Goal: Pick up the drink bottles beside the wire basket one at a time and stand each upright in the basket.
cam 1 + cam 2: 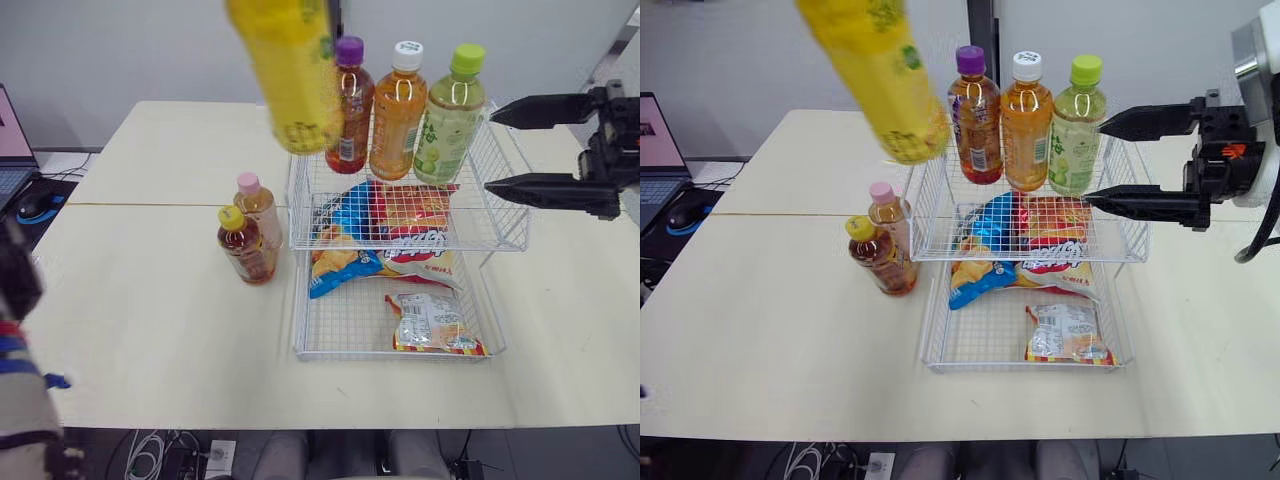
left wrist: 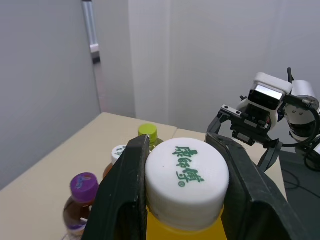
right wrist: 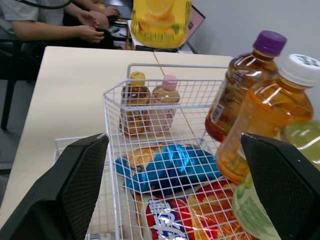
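Note:
A yellow drink bottle (image 1: 290, 70) hangs tilted in the air above the back left corner of the wire basket (image 1: 507, 243). My left gripper (image 2: 182, 145) is shut on its white cap (image 2: 186, 180). Three bottles stand upright in the basket's upper tier: purple-capped (image 1: 350, 105), white-capped (image 1: 398, 110) and green-capped (image 1: 448, 115). On the table left of the basket stand a yellow-capped bottle (image 1: 244, 245) and a pink-capped bottle (image 1: 259, 208). My right gripper (image 1: 492, 150) is open just right of the green-capped bottle, holding nothing.
Snack bags (image 1: 400, 215) lie in the lower tier. A laptop (image 1: 8, 135) and a mouse (image 1: 38, 203) sit at the far left. People's arms (image 3: 60, 25) rest beyond the table's far end.

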Motion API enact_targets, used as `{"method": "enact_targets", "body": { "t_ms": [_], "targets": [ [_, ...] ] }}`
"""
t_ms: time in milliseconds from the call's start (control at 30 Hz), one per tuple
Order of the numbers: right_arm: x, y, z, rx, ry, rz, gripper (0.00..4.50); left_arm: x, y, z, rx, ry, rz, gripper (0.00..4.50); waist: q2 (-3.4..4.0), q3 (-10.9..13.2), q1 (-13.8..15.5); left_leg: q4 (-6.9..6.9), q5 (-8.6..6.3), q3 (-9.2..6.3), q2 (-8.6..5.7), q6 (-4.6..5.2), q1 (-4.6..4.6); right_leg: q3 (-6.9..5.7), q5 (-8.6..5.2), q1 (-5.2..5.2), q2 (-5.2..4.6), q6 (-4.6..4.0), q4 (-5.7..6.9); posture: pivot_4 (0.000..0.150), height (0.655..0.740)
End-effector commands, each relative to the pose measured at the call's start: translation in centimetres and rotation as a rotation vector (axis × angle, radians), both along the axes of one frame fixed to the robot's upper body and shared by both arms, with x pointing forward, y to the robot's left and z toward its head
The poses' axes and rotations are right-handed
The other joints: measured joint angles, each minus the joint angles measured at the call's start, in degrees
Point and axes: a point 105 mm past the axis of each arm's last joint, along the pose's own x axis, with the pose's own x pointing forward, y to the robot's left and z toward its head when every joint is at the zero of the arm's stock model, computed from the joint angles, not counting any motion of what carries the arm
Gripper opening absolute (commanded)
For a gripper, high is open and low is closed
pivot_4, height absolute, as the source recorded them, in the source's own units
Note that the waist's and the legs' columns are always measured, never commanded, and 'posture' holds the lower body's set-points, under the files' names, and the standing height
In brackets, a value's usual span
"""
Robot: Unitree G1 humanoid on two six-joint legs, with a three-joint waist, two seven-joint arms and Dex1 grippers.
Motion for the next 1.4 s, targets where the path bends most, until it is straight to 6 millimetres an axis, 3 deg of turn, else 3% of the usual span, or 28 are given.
{"method": "enact_targets", "body": {
  "t_ms": [33,367,567,733,1033,1067,1333,1400],
  "targets": [
    [-0.7,-0.8,1.0,0.003,-0.064,-0.046,4.50,0.4,-1.6,0.7,0.001,-0.100,-0.038,1.37,0.01,0.0,-0.2,0.00,0.00,0.01,0.00,0.00,-0.01,0.04,0.00,-0.05,0.00,0.00,0.01,0.150,0.7400],
    [-1.5,-2.2,0.5,0.019,-0.062,-0.153,4.50,3.9,-9.2,-3.7,0.036,-0.128,-0.139,1.37,0.01,0.0,0.1,0.02,0.00,-0.04,-0.03,-0.01,-0.10,0.15,0.01,-0.16,-0.08,0.00,0.04,0.150,0.7400],
    [-2.1,-2.9,0.4,0.032,-0.064,-0.208,4.50,5.4,-12.4,-6.8,0.081,-0.097,-0.154,1.37,0.01,0.0,0.1,0.02,0.00,-0.03,-0.05,0.00,-0.10,0.15,0.01,-0.16,-0.10,0.00,0.05,0.150,0.7400],
    [-2.3,-3.0,0.4,0.034,-0.068,-0.222,4.50,5.6,-14.0,-7.4,0.075,-0.067,-0.163,1.37,0.02,0.0,0.1,0.03,0.00,-0.01,-0.07,0.00,-0.10,0.14,0.02,-0.14,-0.12,0.02,0.04,0.150,0.7400],
    [-2.6,-3.0,0.5,0.036,-0.072,-0.231,4.50,5.7,-15.0,-7.6,0.061,-0.041,-0.169,1.37,0.02,0.0,0.1,0.06,0.00,-0.02,-0.08,0.00,-0.07,0.06,0.02,-0.05,-0.11,0.02,0.04,0.150,0.7400],
    [-2.6,-3.0,0.5,0.037,-0.073,-0.232,4.50,5.7,-15.0,-7.5,0.058,-0.041,-0.167,2.09,0.02,0.0,0.2,0.06,0.00,-0.01,-0.08,0.00,-0.07,0.05,0.02,-0.05,-0.12,0.02,0.04,0.150,0.7400],
    [-2.6,-3.0,0.5,0.044,-0.080,-0.234,4.50,5.1,-15.0,-6.1,0.047,-0.067,-0.189,4.45,0.02,0.0,0.1,0.06,0.00,-0.01,-0.08,0.00,-0.07,0.05,0.02,-0.05,-0.11,0.02,0.03,0.150,0.7400],
    [-2.6,-2.9,0.6,0.046,-0.085,-0.233,4.50,4.8,-15.0,-5.4,0.035,-0.081,-0.194,4.48,0.02,0.0,0.1,0.06,0.00,-0.01,-0.08,0.00,-0.07,0.05,0.02,-0.05,-0.11,0.02,0.04,0.150,0.7400]
  ]
}}
